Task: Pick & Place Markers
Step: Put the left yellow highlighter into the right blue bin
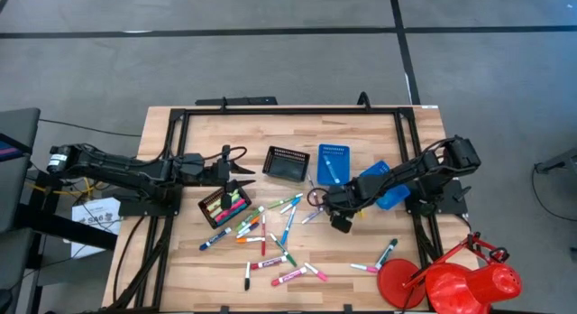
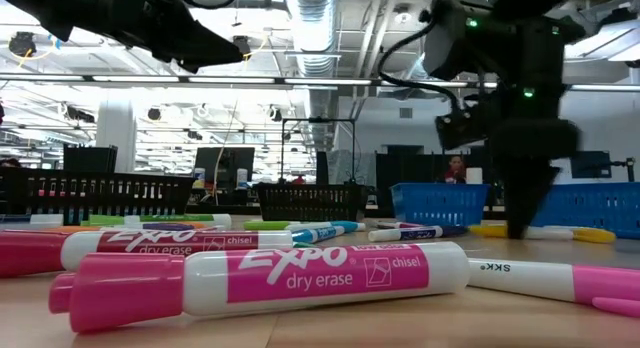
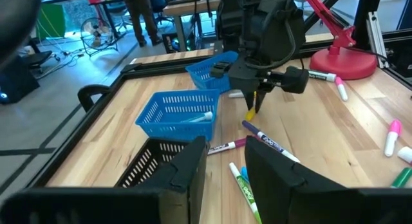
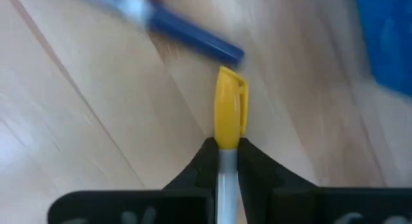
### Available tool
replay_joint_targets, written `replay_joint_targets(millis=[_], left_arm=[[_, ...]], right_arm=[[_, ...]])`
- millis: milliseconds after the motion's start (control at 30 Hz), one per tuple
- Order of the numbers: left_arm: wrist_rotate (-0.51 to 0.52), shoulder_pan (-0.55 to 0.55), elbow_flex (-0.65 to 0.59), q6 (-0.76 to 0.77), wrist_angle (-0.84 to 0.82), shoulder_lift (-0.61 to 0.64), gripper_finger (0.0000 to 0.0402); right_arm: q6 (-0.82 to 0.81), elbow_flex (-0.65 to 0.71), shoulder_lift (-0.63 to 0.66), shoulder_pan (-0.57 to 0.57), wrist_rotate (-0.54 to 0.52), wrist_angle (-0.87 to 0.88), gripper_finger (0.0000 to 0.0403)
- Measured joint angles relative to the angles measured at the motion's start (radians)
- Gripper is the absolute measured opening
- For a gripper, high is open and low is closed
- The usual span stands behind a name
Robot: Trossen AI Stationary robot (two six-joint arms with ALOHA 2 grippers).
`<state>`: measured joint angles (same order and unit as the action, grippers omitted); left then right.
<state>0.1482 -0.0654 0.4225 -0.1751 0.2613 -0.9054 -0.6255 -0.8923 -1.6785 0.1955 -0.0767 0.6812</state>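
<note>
Pinched in the right tool point(image 4: 221, 153), a yellow-capped white marker point(image 4: 229, 111).

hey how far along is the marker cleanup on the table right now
Early to midway. Done: several markers lie in the black mesh tray by the left gripper, and one in the upright blue mesh tray. In hand: the right gripper is shut on a yellow-capped white marker, low over the wooden table. Left: many loose markers lie scattered across the table.
</note>
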Motion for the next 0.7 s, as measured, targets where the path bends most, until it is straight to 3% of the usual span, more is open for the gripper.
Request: replay_joint_targets(millis=[200,467,700], left_arm=[[0.000,0.000,0.000,0.000,0.004,0.000,0.0106],[0.000,0.000,0.000,0.000,0.009,0.000,0.0106],[0.000,0.000,0.000,0.000,0.010,0.000,0.0106]], right_arm=[[-0.064,-0.146,0.001,0.001,-0.014,0.160,0.0042],[-0.177,-0.324,0.003,0.045,-0.177,0.544,0.0023],[-0.392,-0.328,0.039,0.111,-0.264,0.828,0.0040]])
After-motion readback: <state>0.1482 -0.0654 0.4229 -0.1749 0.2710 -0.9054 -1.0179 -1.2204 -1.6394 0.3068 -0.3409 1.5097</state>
